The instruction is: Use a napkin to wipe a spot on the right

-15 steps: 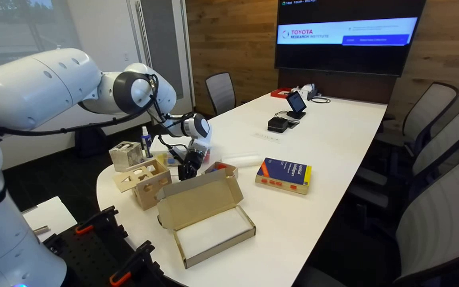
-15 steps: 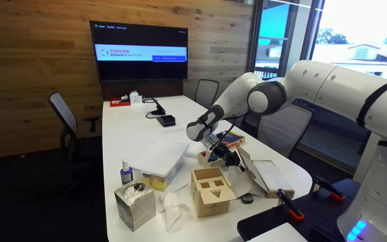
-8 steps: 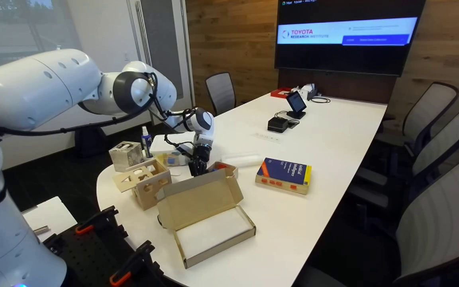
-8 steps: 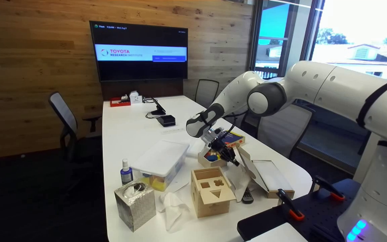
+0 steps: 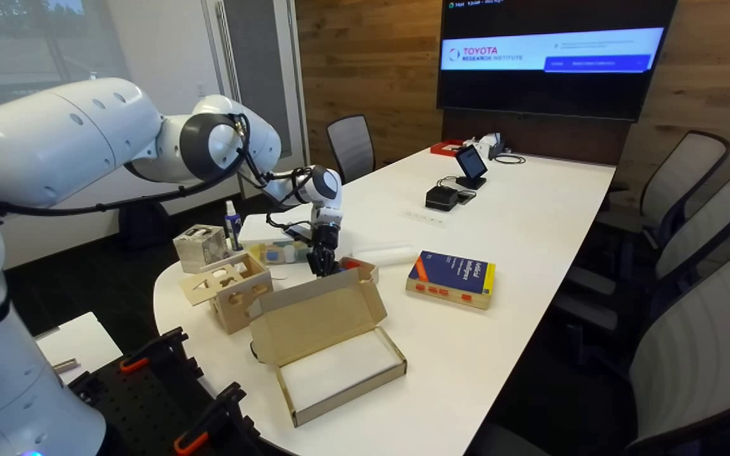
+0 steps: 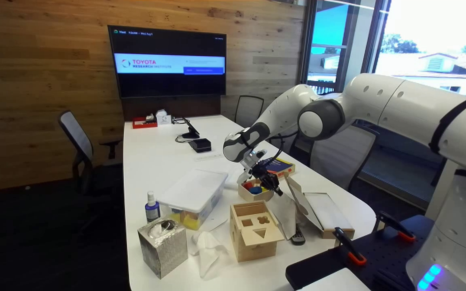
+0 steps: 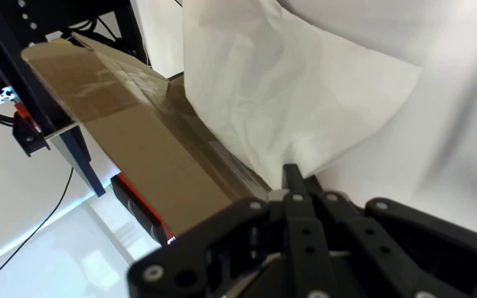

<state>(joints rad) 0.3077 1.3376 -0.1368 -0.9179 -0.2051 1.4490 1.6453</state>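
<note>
My gripper point(image 7: 304, 178) is shut on a corner of a white napkin point(image 7: 288, 91), which hangs down from the fingertips. In an exterior view the gripper point(image 6: 279, 192) holds the napkin point(image 6: 284, 216) between the wooden shape box and the open cardboard box's raised lid. In an exterior view the gripper point(image 5: 323, 271) is behind that lid, which hides the napkin. Whether the napkin's lower edge touches the table cannot be told. A second crumpled white tissue point(image 6: 208, 252) lies beside the tissue box. No spot to wipe shows in these frames.
Around the gripper stand the shape box point(image 6: 253, 242), the open cardboard box point(image 5: 343, 373), a small wooden tray of blocks point(image 6: 253, 197) and a remote point(image 6: 298, 237). A tissue box point(image 6: 163, 246), spray bottle point(image 6: 152, 208), plastic bin point(image 6: 194, 190) and thick book point(image 5: 452, 278) stand farther off.
My gripper, shut on the napkin, has moved away from the robot base and turned more upright. The napkin has moved along with it and now hangs straighter.
</note>
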